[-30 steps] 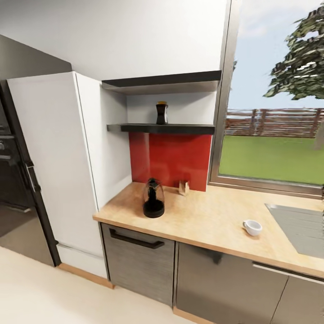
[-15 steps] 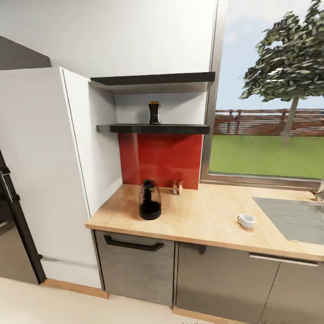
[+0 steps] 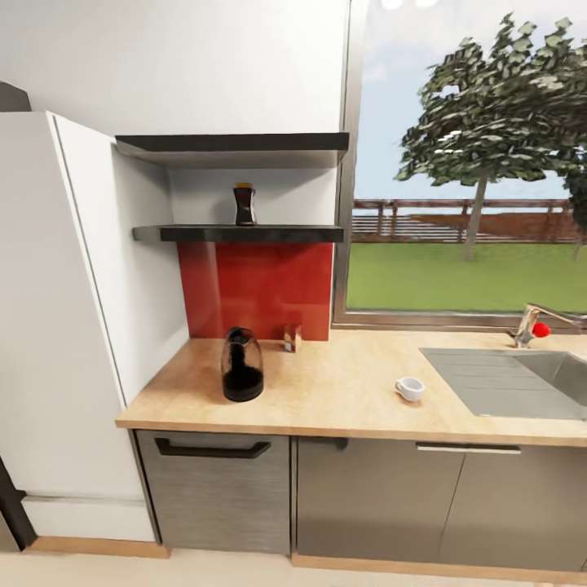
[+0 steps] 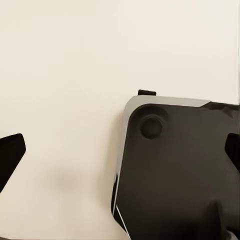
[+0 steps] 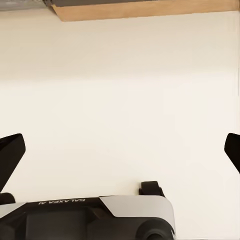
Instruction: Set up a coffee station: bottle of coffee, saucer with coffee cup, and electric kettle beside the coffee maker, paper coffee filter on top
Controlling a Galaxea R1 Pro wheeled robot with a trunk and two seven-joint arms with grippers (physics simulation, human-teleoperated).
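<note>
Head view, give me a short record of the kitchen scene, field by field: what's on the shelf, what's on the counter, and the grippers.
shelf: bottle of coffee upright on the lower dark shelf
countertop: electric kettle near the left end; coffee cup alone, left of the sink
by backsplash: small brownish item, too small to identify
left gripper: open, over pale floor
right gripper: open, over pale floor

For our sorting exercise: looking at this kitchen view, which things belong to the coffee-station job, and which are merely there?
Belongs to the job:
kettle
coffee bottle on the shelf
cup
countertop
small brownish item by the red panel, possibly the filter; too small to tell

Just there:
sink
tap
window
</note>
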